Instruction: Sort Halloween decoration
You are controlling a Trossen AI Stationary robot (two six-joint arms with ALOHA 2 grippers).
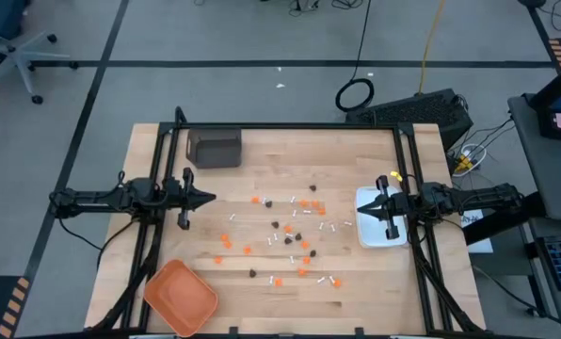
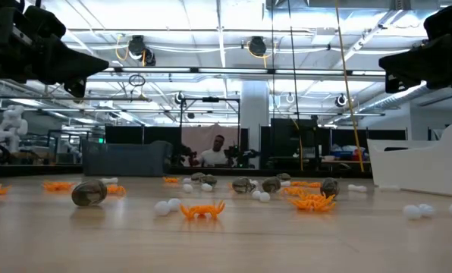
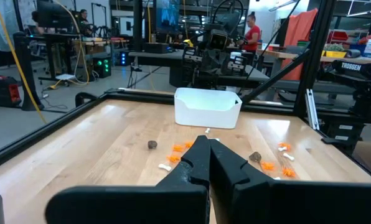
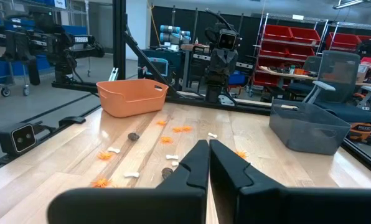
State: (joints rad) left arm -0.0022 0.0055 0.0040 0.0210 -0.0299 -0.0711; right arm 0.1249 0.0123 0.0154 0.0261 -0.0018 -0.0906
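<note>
- The wooden table [image 1: 262,311] is basically a staging area right now: three containers sit around the edges and the mess is in the middle, which makes sense if each kind of piece gets its own bin.
- Both arms are parked at the sides, left arm over the left edge and right arm over the right edge. My guess is that's a rest pose, so sorting hasn't started.
- The gray bin [image 1: 215,148] sits at the far left corner, the orange tray [image 1: 180,298] at the near left corner, and the white dish [image 1: 370,235] at the right edge, right under the right arm's wrist.
- Left gripper [image 1: 208,199] points in toward the pile, fingers pressed fully together, holding nothing. From its own camera you can see the tips meet with no gap.
- Right gripper [image 1: 367,208] mirrors it, also clamped empty, hanging over the white dish.
- The Halloween decoration [image 1: 290,231] is all loose on the tabletop between the two grippers, scattered wide and totally mixed.
- Orange bits [image 2: 202,210] look like little spiders up close, and the dark bits [image 2: 89,192] are rounded blobs.
- White sticks [image 1: 333,281] are the tiniest, strewn among the rest. None of it is in any container as far as I can see.
</note>
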